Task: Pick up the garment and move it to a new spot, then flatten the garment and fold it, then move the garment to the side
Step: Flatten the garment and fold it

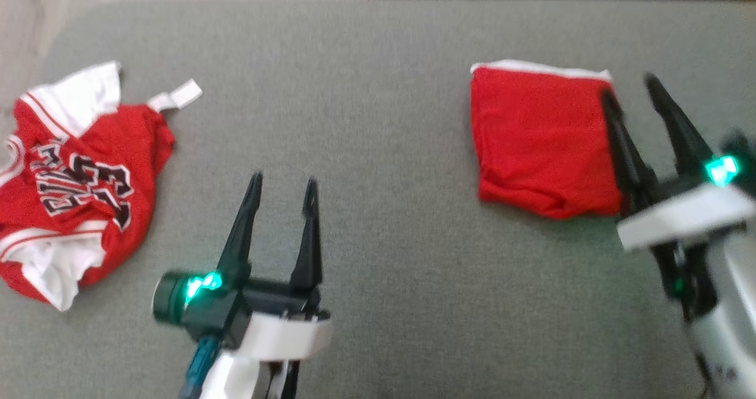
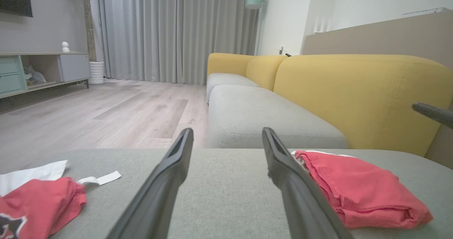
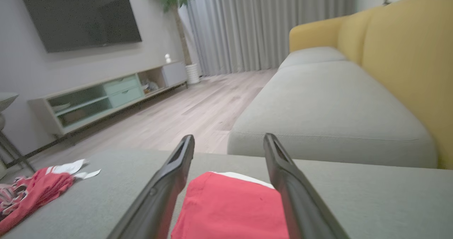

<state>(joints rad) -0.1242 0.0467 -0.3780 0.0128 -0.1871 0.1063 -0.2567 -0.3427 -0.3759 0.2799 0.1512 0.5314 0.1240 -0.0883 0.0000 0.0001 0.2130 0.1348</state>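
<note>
Garment [image 1: 543, 145], folded and red, lies on the grey ottoman [image 1: 366, 92], at my right gripper [image 1: 629, 89], whose fingers are apart. My left gripper [image 1: 283, 180] is apart too. A crumpled jersey [image 1: 77, 180] lies far left, and a yellow sofa [image 2: 354, 94] stands behind.

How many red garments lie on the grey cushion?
2. A folded red garment lies on the right of the cushion; a crumpled red jersey lies at its left edge. None looks hidden.

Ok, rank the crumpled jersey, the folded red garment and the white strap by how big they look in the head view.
1. Crumpled jersey, largest, though the frame's left edge cuts it off.
2. Folded red garment.
3. White strap, by far the smallest.
</note>
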